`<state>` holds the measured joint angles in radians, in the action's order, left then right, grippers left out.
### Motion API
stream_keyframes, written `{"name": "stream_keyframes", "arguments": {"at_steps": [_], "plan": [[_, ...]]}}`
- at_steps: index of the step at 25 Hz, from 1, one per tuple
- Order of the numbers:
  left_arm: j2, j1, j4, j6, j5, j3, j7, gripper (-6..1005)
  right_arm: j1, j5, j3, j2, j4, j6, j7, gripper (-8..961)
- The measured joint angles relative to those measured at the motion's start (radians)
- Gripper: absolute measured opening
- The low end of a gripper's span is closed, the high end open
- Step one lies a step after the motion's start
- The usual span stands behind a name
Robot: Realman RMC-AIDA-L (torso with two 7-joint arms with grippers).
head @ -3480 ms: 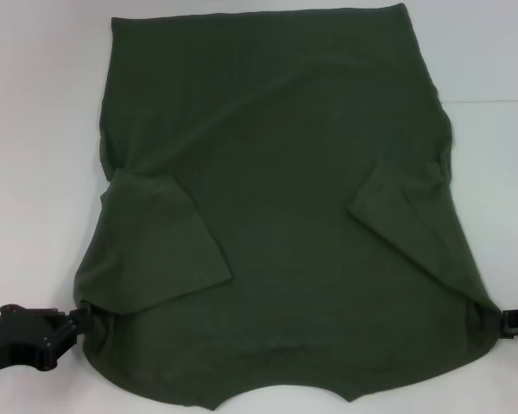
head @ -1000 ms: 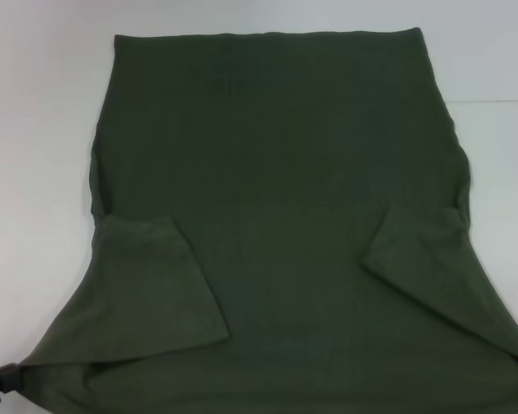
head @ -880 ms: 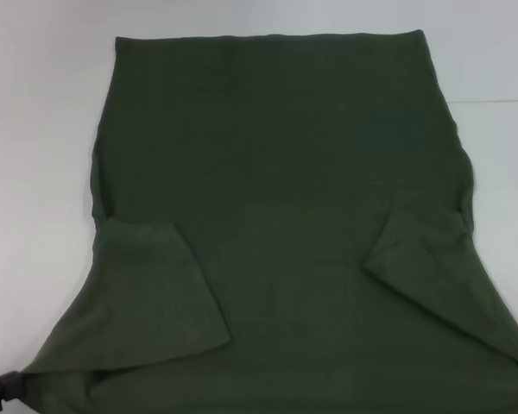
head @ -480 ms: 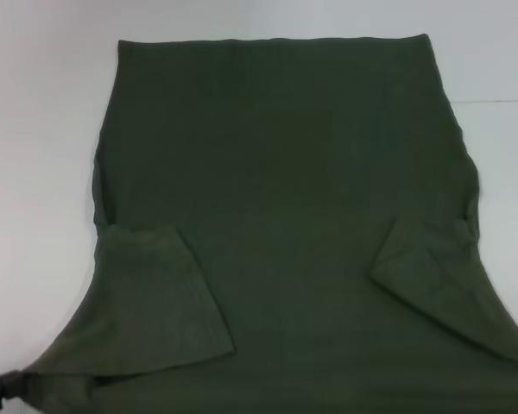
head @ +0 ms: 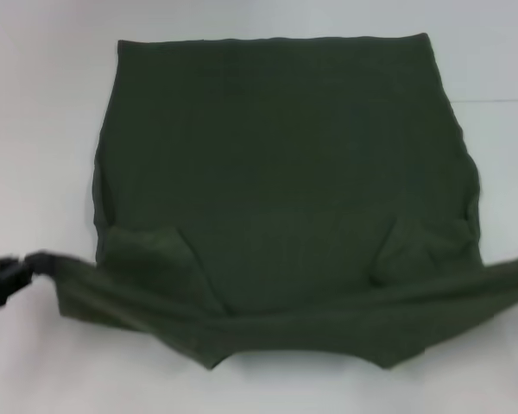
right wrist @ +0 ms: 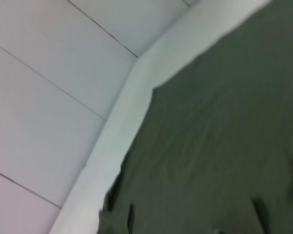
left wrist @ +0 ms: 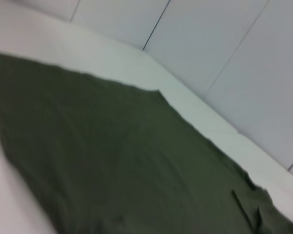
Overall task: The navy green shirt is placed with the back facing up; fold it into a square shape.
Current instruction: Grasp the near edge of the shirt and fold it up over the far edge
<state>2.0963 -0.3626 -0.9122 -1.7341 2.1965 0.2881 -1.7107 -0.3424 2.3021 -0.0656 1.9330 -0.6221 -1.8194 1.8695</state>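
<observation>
The shirt lies plain side up on the white table, its near edge lifted into a taut band. The left gripper pinches that band's left corner; cloth stretches away from its fingers toward the frame's right edge.

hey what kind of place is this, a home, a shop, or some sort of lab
Most likely a lab or test bench, not a home. The navy green shirt lies on a bare white table, pale panelled walls stand behind it, and the left gripper holds one of the shirt's near corners.
</observation>
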Motion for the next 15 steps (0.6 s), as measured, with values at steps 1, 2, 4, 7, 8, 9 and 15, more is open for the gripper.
{"name": "stream_keyframes", "arguments": {"at_steps": [1,2,4,7,8,9,15], "plan": [[-0.003,-0.026,0.008,0.011,-0.001,-0.003,-0.003,25,-0.021,0.000,0.006,-0.004,0.000,0.007,0.002,64],[-0.004,-0.047,0.015,0.023,-0.001,-0.003,-0.006,25,-0.044,-0.001,0.010,-0.009,0.000,0.017,0.003,65],[-0.007,-0.099,0.034,0.053,-0.002,-0.006,-0.012,25,-0.088,-0.010,0.016,-0.017,0.001,0.045,0.007,66],[-0.010,-0.184,0.075,0.145,-0.004,-0.008,-0.028,25,-0.152,-0.034,0.010,-0.030,0.003,0.110,0.018,67],[-0.011,-0.208,0.089,0.178,-0.005,-0.008,-0.033,25,-0.177,-0.039,0.006,-0.034,0.005,0.142,0.020,67],[-0.012,-0.231,0.105,0.215,-0.006,-0.008,-0.037,25,-0.200,-0.041,0.004,-0.038,0.007,0.171,0.020,68],[-0.018,-0.338,0.213,0.429,-0.062,0.003,-0.024,25,-0.305,-0.074,-0.042,-0.035,0.014,0.391,0.005,70]]}}
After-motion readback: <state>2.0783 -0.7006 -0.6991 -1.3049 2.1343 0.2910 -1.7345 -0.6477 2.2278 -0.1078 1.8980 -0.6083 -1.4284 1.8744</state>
